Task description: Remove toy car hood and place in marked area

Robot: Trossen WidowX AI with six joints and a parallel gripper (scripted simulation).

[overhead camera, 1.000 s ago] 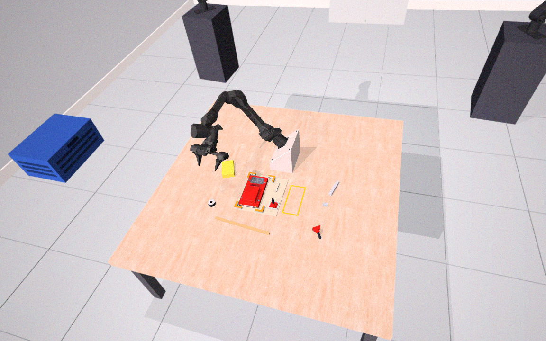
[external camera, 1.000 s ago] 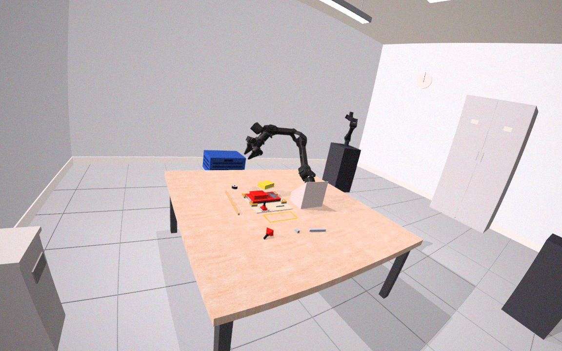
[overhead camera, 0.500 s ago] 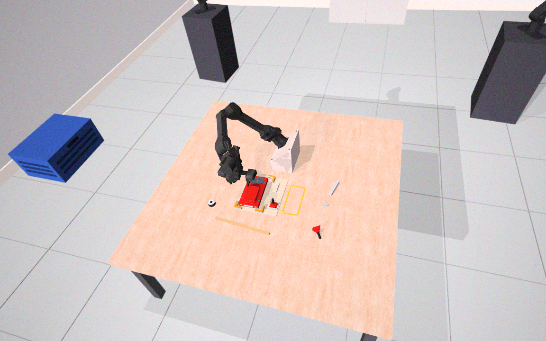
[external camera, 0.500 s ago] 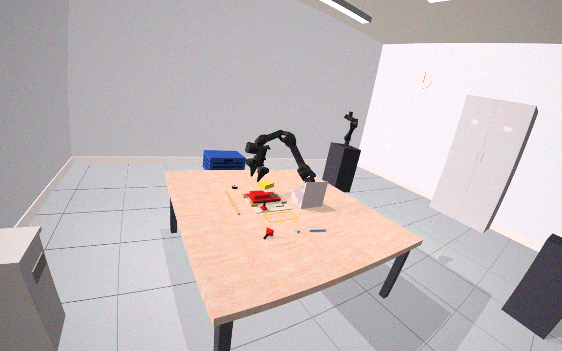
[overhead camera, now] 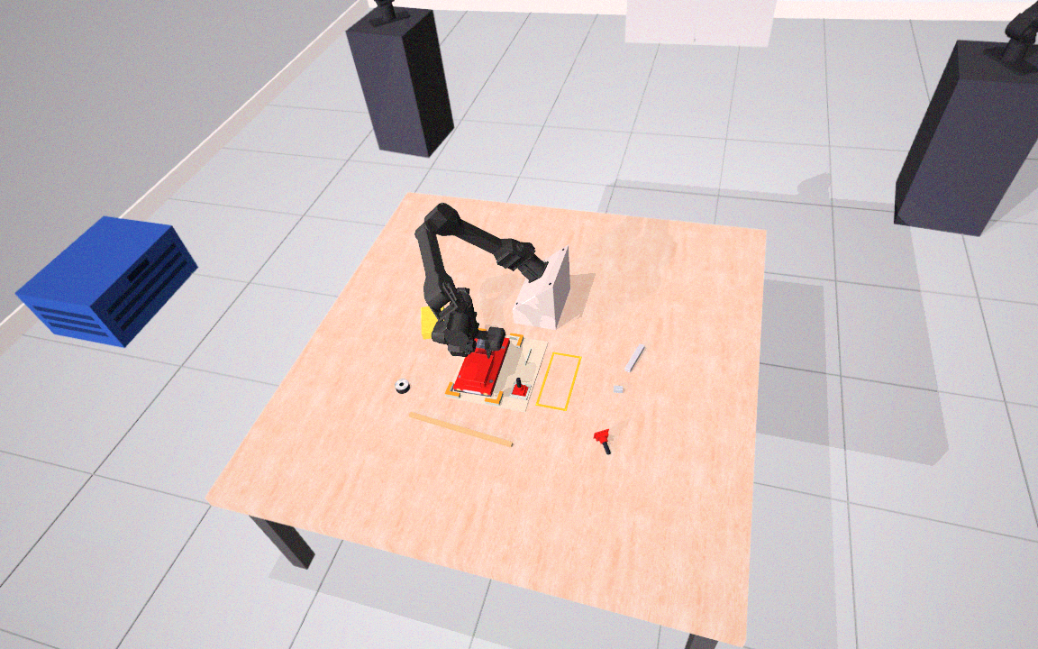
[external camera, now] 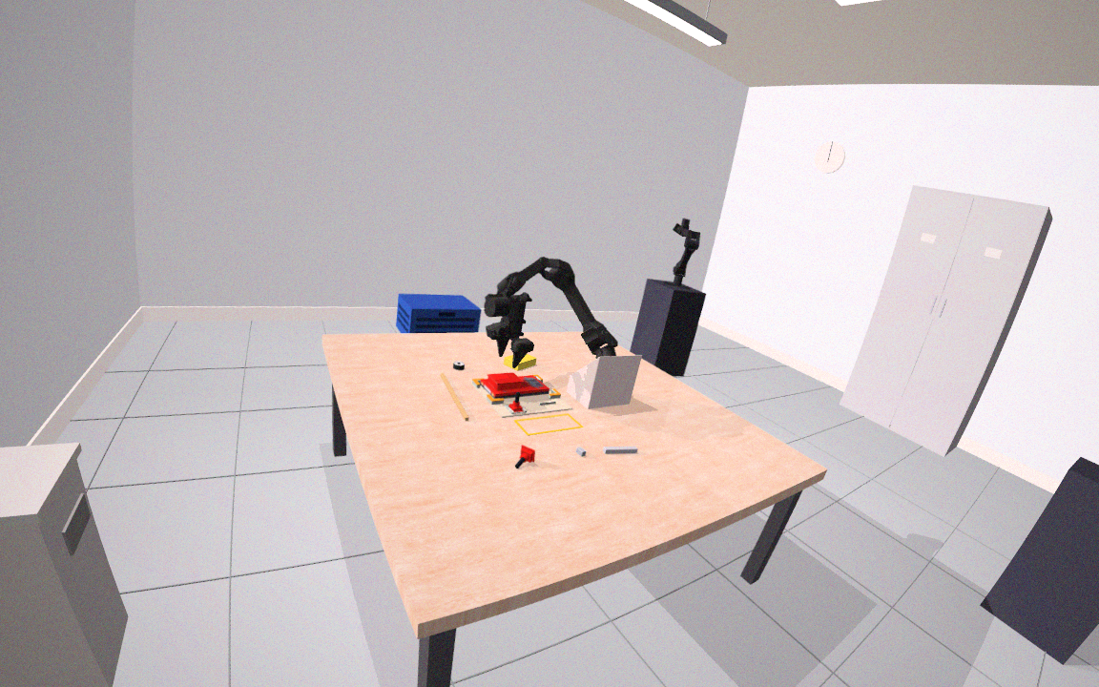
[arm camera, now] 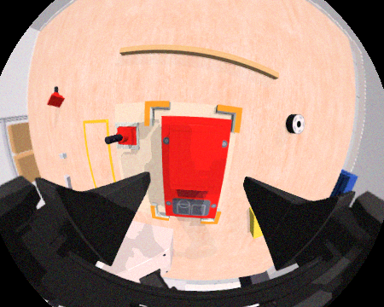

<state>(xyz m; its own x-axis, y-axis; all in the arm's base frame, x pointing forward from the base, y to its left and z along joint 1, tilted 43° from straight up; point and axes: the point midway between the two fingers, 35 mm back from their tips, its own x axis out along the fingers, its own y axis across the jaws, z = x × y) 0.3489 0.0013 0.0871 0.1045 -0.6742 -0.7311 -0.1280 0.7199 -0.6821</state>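
Note:
The red toy car (overhead camera: 480, 372) (external camera: 500, 384) (arm camera: 196, 158) sits between orange corner brackets on a cream board (overhead camera: 540, 353) (arm camera: 129, 110). Its red top shows small grey round fixings near the corners and a grey recessed part near one end. I cannot tell where the hood's edges lie. The marked area, a yellow outline (overhead camera: 572, 383) (external camera: 554, 430) (arm camera: 96, 121), lies on the table beside the board and nothing is in it. My gripper (external camera: 508, 359) (arm camera: 198, 180) is open and empty, pointing down above the car, its fingers to either side of it in the wrist view.
A black-handled red part (overhead camera: 519, 388) (arm camera: 127, 136) stands on the board, between car and outline. A yellow block (overhead camera: 427, 323) (external camera: 521, 362), a black-and-white roll (overhead camera: 402, 386), a wooden strip (overhead camera: 459, 429), another red part (overhead camera: 602, 437) and grey pieces (overhead camera: 634, 357) lie around. The white arm base (overhead camera: 545, 298) stands behind.

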